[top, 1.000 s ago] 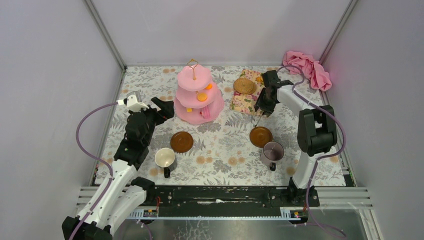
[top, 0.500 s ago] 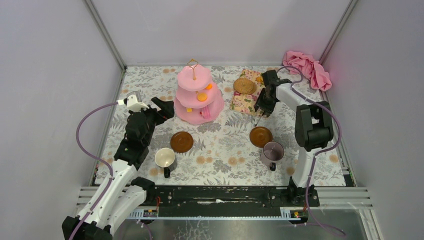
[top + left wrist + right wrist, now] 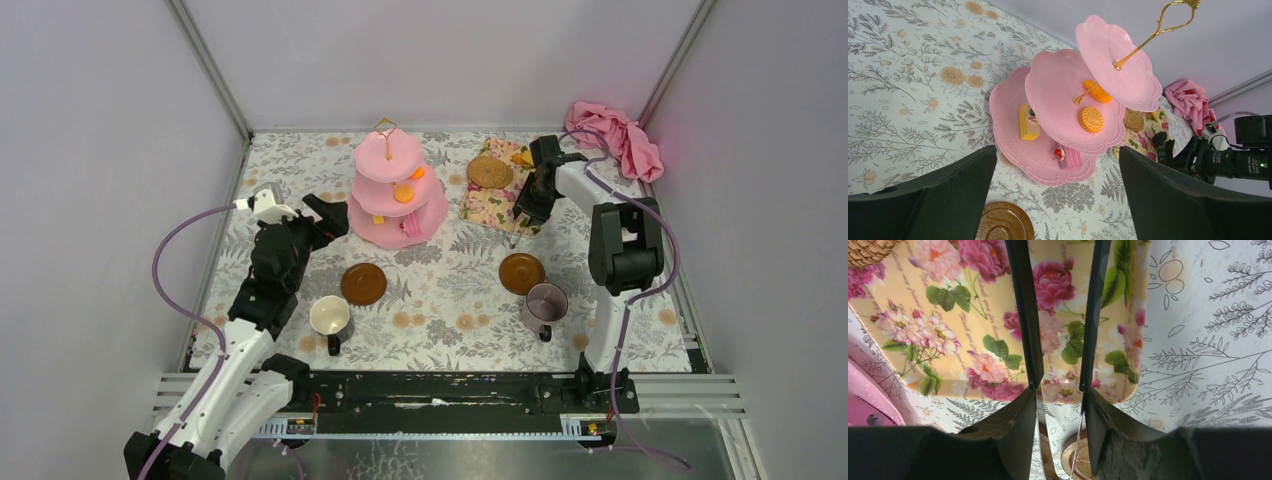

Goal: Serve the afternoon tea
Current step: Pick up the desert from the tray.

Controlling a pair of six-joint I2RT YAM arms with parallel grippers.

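The right gripper (image 3: 1058, 437) clasped the slim black tongs (image 3: 1023, 315), blades apart and empty, over the floral tray (image 3: 485, 208) right of the cake stand (image 3: 385, 152). The left gripper (image 3: 325, 212) stood released beside it. Advised: straddle the tray's yellow biscuit (image 3: 522, 157) squarely before squeezing.

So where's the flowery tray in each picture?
Top external: flowery tray right of the pink cake stand.
Left wrist: peeking out behind the stand's right edge.
Right wrist: fills the upper left and middle, behind the tongs.
Shared landmark: round woven mat on the tray.
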